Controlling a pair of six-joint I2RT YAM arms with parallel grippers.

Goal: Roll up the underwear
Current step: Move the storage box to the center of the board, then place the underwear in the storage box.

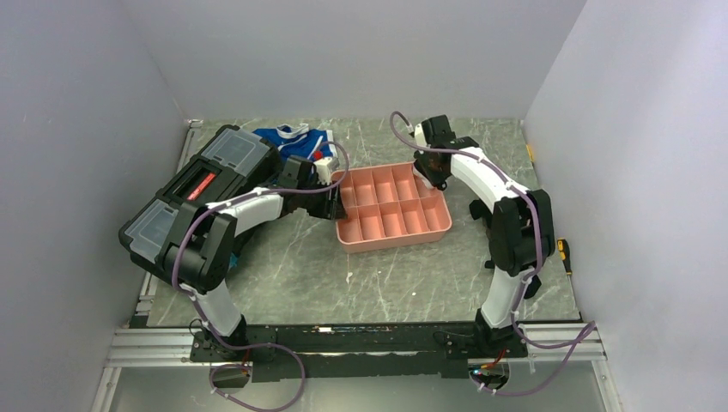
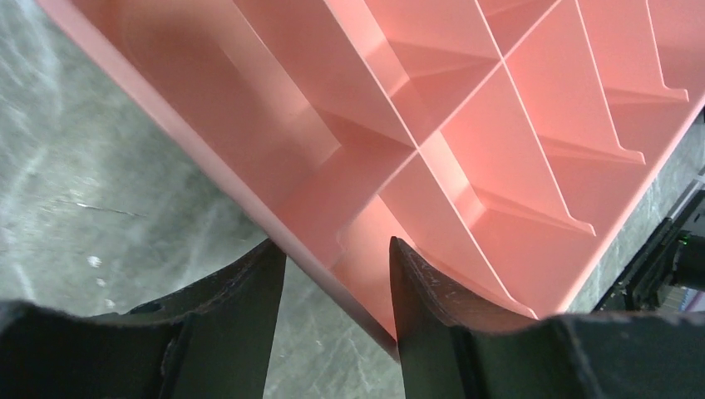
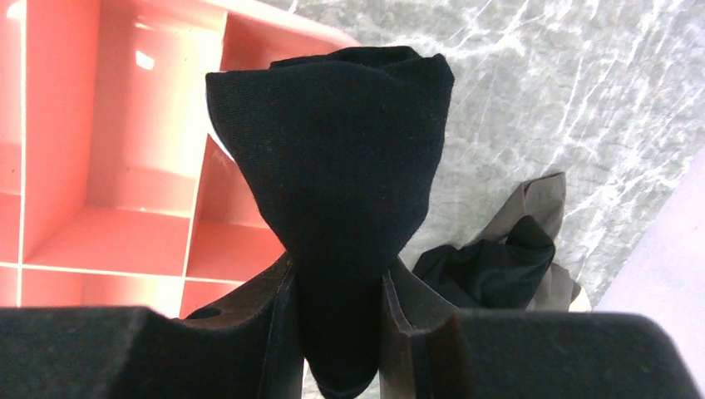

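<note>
underwear (image 3: pixel 332 166), black, bunched into a wad

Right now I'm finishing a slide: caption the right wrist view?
Right gripper pinching bunched black underwear beside a corner of the pink tray, dark cloth on the table.

- Two arms: the left arm (image 1: pixel 249 206) and the right arm (image 1: pixel 506 197).
- Two pincers: the left pincer (image 2: pixel 334 245) and the right pincer (image 3: pixel 338 266).
- One pink tray (image 1: pixel 391 239), with two rows of compartments.
- One bundle of black underwear (image 3: pixel 332 141).
- One black toolbox (image 1: pixel 202 184).
- One blue-and-white garment (image 1: pixel 296 142).
- One heap of dark cloth (image 3: pixel 499 266).
- One yellow-handled tool (image 1: pixel 563 251).
- One grey surface (image 1: pixel 343 283).
</note>
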